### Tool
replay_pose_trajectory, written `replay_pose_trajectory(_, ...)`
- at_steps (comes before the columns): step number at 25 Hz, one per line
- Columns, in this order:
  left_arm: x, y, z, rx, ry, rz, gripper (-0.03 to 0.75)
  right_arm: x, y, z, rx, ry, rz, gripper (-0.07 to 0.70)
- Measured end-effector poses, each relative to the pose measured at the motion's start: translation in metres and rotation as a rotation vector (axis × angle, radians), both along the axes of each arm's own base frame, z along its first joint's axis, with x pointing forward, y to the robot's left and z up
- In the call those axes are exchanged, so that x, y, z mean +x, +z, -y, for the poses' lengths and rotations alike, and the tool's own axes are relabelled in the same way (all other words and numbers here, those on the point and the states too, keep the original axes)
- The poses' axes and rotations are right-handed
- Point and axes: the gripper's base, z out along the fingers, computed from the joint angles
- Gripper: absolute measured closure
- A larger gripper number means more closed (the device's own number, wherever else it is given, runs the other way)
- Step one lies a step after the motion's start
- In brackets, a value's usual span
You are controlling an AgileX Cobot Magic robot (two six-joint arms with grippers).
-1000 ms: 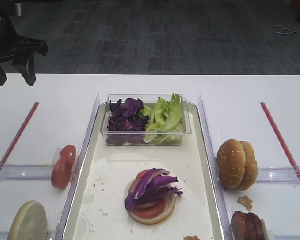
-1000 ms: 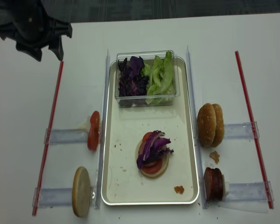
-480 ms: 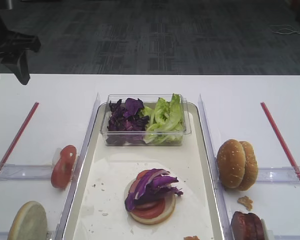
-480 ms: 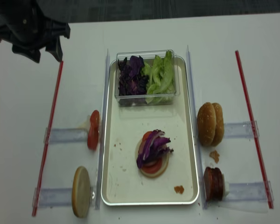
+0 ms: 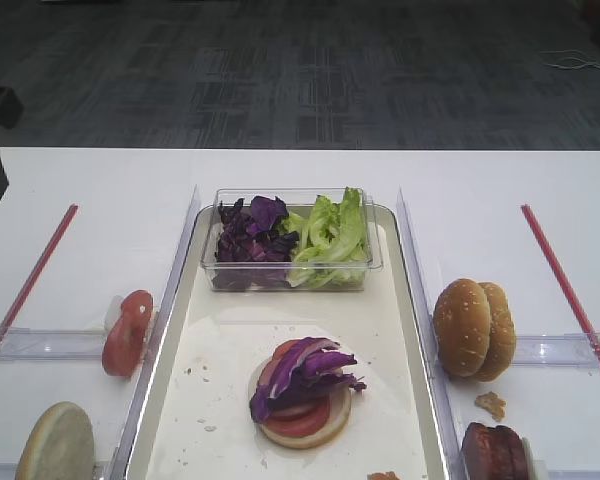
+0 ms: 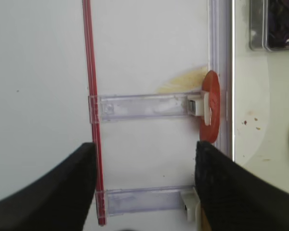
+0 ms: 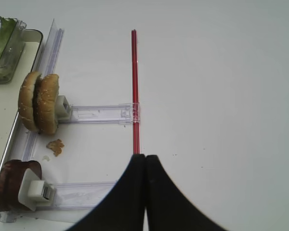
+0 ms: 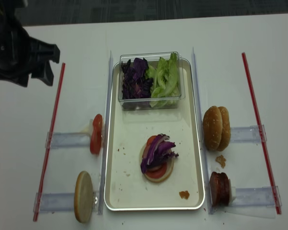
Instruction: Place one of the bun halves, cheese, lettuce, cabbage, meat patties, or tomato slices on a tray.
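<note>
The clump of shredded purple-red cabbage (image 8: 157,151) lay atop the stack on the long cream-white metal tray (image 8: 192,143), well clear of the released, empty left gripper (image 6: 144,192) (right gripper (image 7: 145,161) clenched on nothing); judged light, limp, best pinched mid-clump.

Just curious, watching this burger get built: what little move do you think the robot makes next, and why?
Probably the right end effector, now shut and empty, opens and moves toward the meat patties. The stack on the tray already shows a bun half, tomato and cabbage, but no patty. The open left end effector sits off to the side.
</note>
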Motion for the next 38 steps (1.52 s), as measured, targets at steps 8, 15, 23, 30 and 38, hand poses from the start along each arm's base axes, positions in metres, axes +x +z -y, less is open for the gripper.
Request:
replay_pose_trajectory(8,-0.053,0.0,-0.004,-0.003,-0.005,0.022,0.3,0.0,0.0,0.0,0.0,0.0,0.0,0.618)
replay_pose_trajectory(15,-0.095,0.007,-0.007,-0.003,-0.019,0.096,0.3,0.0,0.0,0.0,0.0,0.0,0.0,0.618)
replay_pose_trajectory(23,-0.145,0.023,-0.012,0.003,-0.021,0.241,0.3,0.0,0.0,0.0,0.0,0.0,0.0,0.618)
replay_pose_trajectory(30,-0.184,0.04,-0.017,0.012,-0.016,0.399,0.3,0.0,0.0,0.0,0.0,0.0,0.0,0.618)
replay_pose_trajectory(38,-0.231,0.051,-0.02,0.001,-0.014,0.573,0.3,0.0,0.0,0.0,-0.007,0.005,0.0,0.618)
